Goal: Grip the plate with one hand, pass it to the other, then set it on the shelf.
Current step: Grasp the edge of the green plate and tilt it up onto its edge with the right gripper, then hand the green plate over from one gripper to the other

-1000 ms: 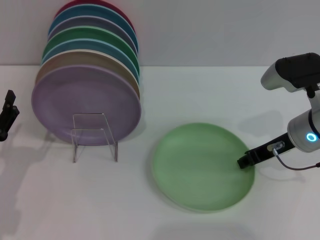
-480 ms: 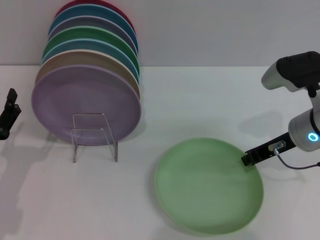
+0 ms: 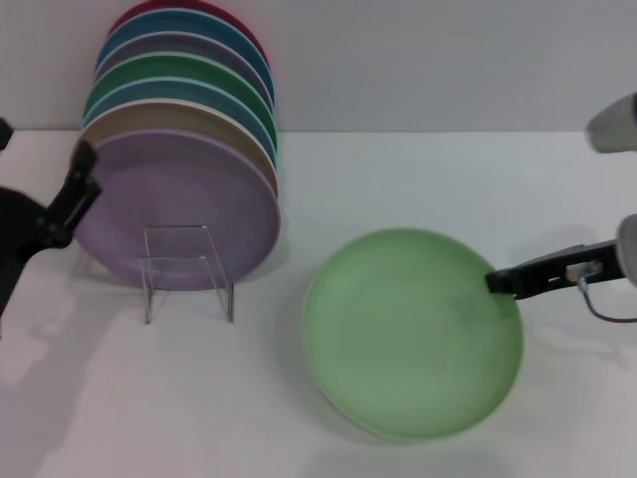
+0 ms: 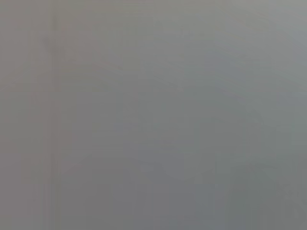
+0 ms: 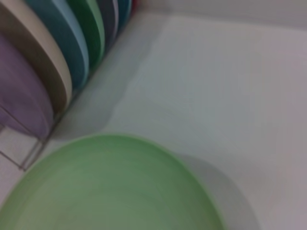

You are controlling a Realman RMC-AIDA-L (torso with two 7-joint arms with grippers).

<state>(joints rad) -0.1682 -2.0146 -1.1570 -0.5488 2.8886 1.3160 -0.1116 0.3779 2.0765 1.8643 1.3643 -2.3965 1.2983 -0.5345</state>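
The light-green plate [image 3: 413, 334] is held off the white table, tilted a little, at the centre right of the head view. My right gripper [image 3: 495, 282] is shut on its right rim; its arm runs off the right edge. The plate also fills the lower part of the right wrist view [image 5: 110, 187]. The metal wire rack [image 3: 187, 271] stands at the left, its front slot free. My left gripper [image 3: 45, 149] is at the far left beside the rack, fingers apart and empty. The left wrist view shows only plain grey.
Several coloured plates stand on edge in the rack, a lilac plate [image 3: 174, 209] in front and a darker green one [image 3: 179, 75] further back. They also show in the right wrist view [image 5: 48, 72]. A grey wall runs behind the table [image 3: 418, 179].
My right gripper has lifted the light-green plate off the table, so it looks larger. My left gripper has risen and moved inward from the left edge towards the rack.
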